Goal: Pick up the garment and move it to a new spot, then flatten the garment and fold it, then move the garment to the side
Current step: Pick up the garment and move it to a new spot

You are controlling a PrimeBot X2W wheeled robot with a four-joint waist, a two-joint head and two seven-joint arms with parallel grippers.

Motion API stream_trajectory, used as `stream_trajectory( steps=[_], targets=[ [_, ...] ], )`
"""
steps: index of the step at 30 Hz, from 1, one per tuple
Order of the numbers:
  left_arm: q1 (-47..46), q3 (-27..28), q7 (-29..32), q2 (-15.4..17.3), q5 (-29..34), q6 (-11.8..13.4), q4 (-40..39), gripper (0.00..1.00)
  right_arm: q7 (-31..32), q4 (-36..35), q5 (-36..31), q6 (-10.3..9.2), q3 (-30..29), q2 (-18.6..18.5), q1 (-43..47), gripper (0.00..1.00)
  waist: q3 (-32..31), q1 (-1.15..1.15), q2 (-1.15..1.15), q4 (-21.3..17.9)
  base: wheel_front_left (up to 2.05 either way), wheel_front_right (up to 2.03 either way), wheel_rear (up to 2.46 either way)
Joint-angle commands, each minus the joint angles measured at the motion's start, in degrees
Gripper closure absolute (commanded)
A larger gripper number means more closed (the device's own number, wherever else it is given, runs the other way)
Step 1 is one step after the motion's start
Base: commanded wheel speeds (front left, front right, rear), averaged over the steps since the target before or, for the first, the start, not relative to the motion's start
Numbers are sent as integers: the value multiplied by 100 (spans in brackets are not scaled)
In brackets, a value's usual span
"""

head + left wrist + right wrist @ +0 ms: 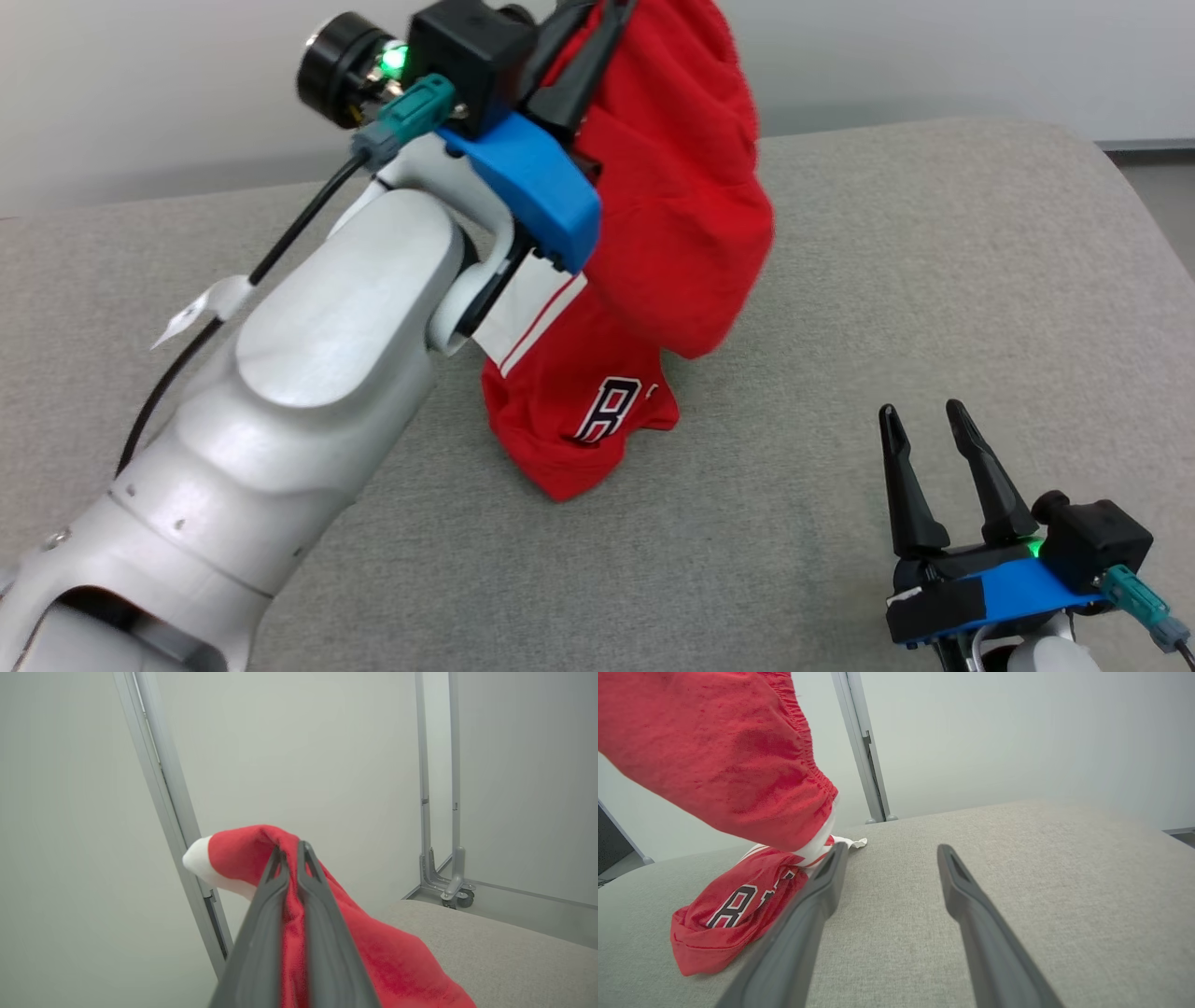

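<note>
The garment (672,205) is red with white trim and black-and-white lettering. It hangs from my left gripper (597,19), which is raised at the top of the head view and shut on the cloth. The garment's lower end (579,420) still rests bunched on the grey cushion. In the left wrist view my two fingers (292,858) pinch a red fold with a white cuff (198,861) sticking out to the left. My right gripper (924,415) stands open and empty at the lower right, well right of the garment (733,905).
The grey padded surface (934,280) stretches wide to the right and front of the garment. A metal frame post (864,751) and a wheeled rack foot (455,891) stand beyond its far edge, before a pale wall.
</note>
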Motion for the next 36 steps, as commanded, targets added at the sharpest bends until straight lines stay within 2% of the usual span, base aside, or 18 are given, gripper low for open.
stream_trajectory(
  steps=[1,11,17,22,29,36],
  targets=[
    [142,77,-51,116,-53,53,-69,100,-16,-22,-62,3,-32,-30,59,0,16,0,0,128,0,0,0],
    [1169,704,-207,1370,-432,537,-602,100,-10,-87,-198,3,-82,-29,201,0,-175,0,0,1058,0,0,0],
    [1838,1067,-318,1921,-707,820,-861,100,-10,-108,-309,3,-68,-29,296,0,-255,0,0,1670,0,0,0],
    [2320,1296,-395,2217,-901,1001,-1036,100,-10,-129,-373,3,-53,-28,311,0,-312,0,0,2159,0,0,0],
    [2824,1436,-465,2459,-1037,1154,-1248,100,-10,-137,-421,3,11,-30,339,0,-343,0,0,2769,0,0,0],
    [3073,1545,-518,2576,-1090,1248,-1375,100,-10,-93,-420,3,100,-30,345,0,-383,0,0,3098,0,0,0]
  ],
)
